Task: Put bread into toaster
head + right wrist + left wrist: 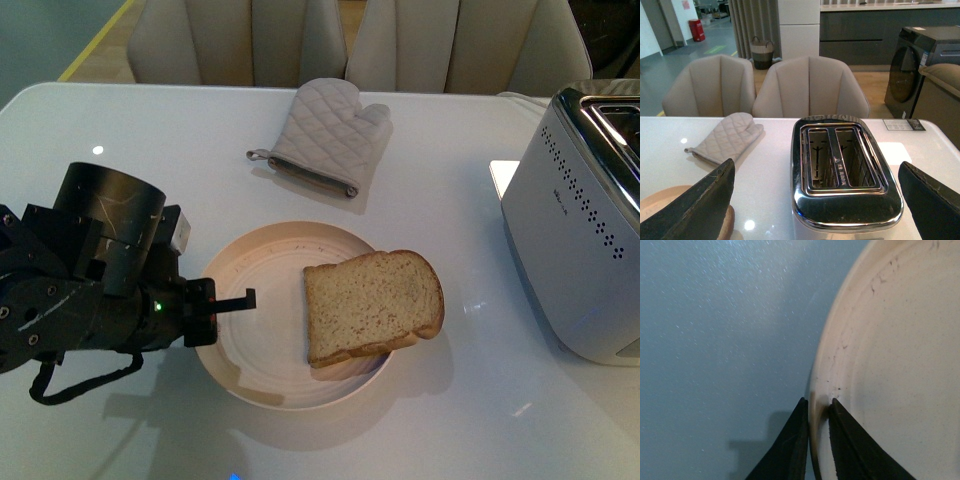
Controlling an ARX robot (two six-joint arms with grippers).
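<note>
One slice of light-brown bread (pixel 372 303) lies on the right half of a round cream plate (pixel 255 330) at the table's front middle. My left gripper (pixel 215 303) is shut on the plate's left rim; in the left wrist view its black fingers (pixel 790 445) pinch the rim of the plate (pixel 890 365). The white toaster (pixel 580 250) with chrome top stands at the right edge. In the right wrist view my right gripper (pixel 817 200) is open and empty, its fingers (pixel 695 205) spread wide above the toaster (pixel 845 200), whose two slots are empty. The right arm is out of the front view.
A quilted grey oven mitt (pixel 325 135) lies at the back middle of the white table (pixel 150 150); it also shows in the right wrist view (pixel 725 137). Beige chairs (pixel 230 40) stand behind the table. A white card (pixel 503 175) lies left of the toaster.
</note>
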